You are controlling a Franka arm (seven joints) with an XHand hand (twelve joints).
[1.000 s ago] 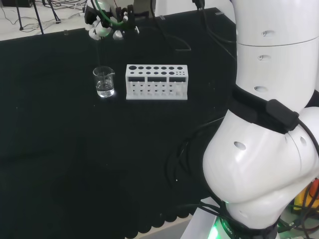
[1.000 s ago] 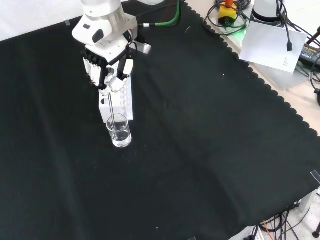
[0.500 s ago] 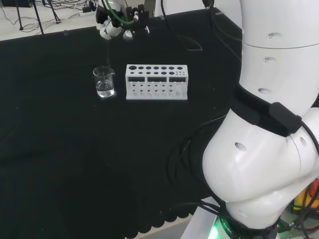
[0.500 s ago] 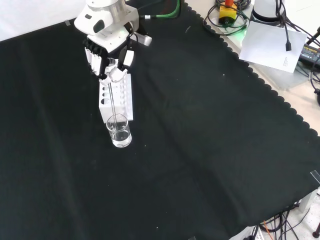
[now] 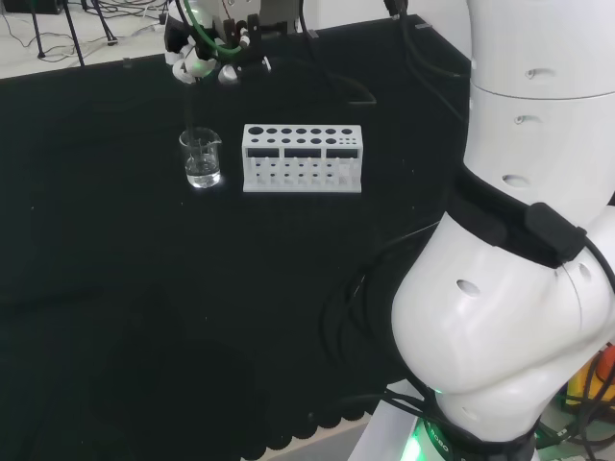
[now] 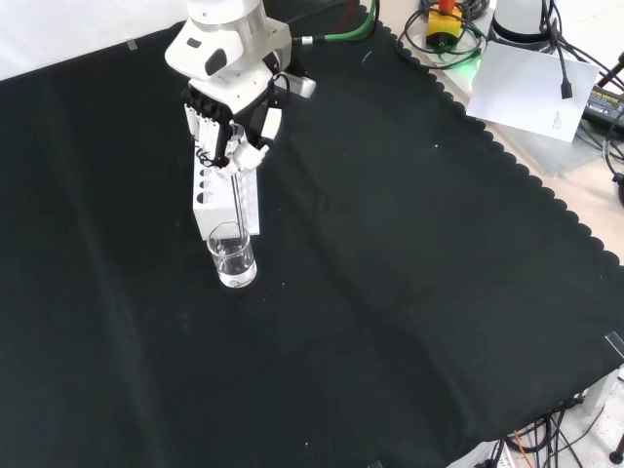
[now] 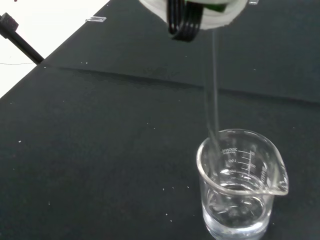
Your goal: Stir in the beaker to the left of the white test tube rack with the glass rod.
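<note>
Looking from largest to smallest, we see first the black cloth (image 6: 419,292), then the white rack (image 5: 302,158) and, just beside it on its left in the head view, the beaker (image 5: 201,157). Our hand (image 6: 232,132) hangs above them with its fingers curled round the top of the glass rod (image 6: 237,210), pinching it. The rod reaches down into the beaker and its tip stands in the clear liquid, as the wrist view shows. We judge that the stirring is under way; what is left is to finish it and lift the rod out. The beaker carries a printed scale, too small to read.
</note>
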